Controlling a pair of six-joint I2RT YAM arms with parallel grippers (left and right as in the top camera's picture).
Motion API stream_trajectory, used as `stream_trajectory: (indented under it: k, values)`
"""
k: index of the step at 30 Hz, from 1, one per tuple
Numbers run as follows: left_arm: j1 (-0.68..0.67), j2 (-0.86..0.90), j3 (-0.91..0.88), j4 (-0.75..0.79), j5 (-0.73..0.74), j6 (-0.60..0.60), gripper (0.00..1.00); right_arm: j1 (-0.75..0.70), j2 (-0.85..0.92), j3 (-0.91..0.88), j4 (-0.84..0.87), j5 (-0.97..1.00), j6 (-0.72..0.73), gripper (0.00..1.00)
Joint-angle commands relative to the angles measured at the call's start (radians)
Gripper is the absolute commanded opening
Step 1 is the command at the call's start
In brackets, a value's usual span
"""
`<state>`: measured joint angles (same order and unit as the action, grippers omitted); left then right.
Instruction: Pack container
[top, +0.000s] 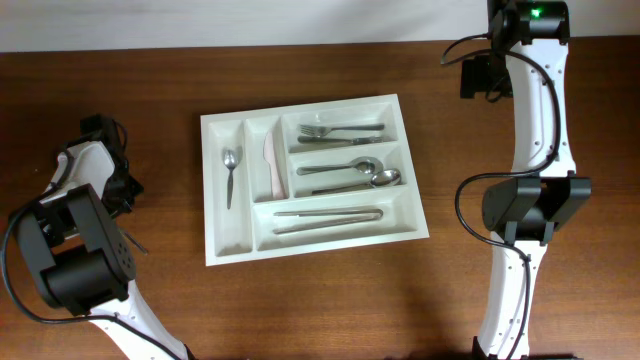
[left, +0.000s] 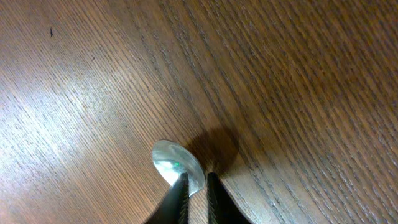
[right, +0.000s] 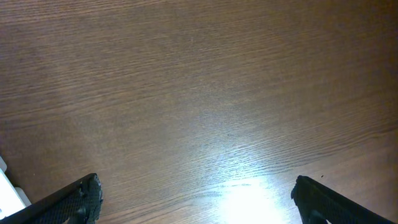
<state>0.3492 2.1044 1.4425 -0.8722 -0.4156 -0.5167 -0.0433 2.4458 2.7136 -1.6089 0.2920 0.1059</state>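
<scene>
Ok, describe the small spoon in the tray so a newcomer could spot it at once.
Find the white cutlery tray in the middle of the brown table. Its leftmost narrow compartment holds one small silver spoon. Unlike the larger spoons lying crosswise to its right, it lies alone.

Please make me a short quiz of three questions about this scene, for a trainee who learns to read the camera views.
1. True or false: the right end effector is open above the table.
2. Where in the container do the forks lie? A) top long compartment B) bottom long compartment C) leftmost narrow compartment
3. Fill in: the left end effector is shut on a ____.
Key: 1 true; 2 A; 3 spoon.
</scene>
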Motion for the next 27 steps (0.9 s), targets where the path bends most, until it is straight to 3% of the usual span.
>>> stream_trajectory:
  k: [1, 6, 10, 17, 20, 27]
  values:
    - [0.005, -0.005, -0.009, 0.006, 0.007, -0.001, 0.02, 0.003, -0.027, 0.017, 0.000, 0.023, 0.011, 0.99]
    - [0.005, -0.005, -0.009, 0.012, 0.003, -0.002, 0.04, 0.003, -0.027, 0.017, 0.000, 0.023, 0.011, 0.99]
    - [0.005, -0.005, -0.008, 0.019, -0.017, -0.001, 0.21, 0.003, -0.027, 0.017, 0.000, 0.023, 0.011, 0.99]
    - [0.005, -0.005, -0.008, 0.027, -0.024, -0.001, 0.38, 0.003, -0.027, 0.017, 0.001, 0.023, 0.011, 0.99]
    - [0.007, -0.005, -0.008, 0.032, -0.039, -0.001, 0.51, 0.003, -0.027, 0.017, 0.001, 0.023, 0.011, 0.99]
    - [0.037, -0.005, -0.008, 0.038, -0.045, -0.001, 0.52, 0.003, -0.027, 0.017, 0.001, 0.023, 0.011, 0.99]
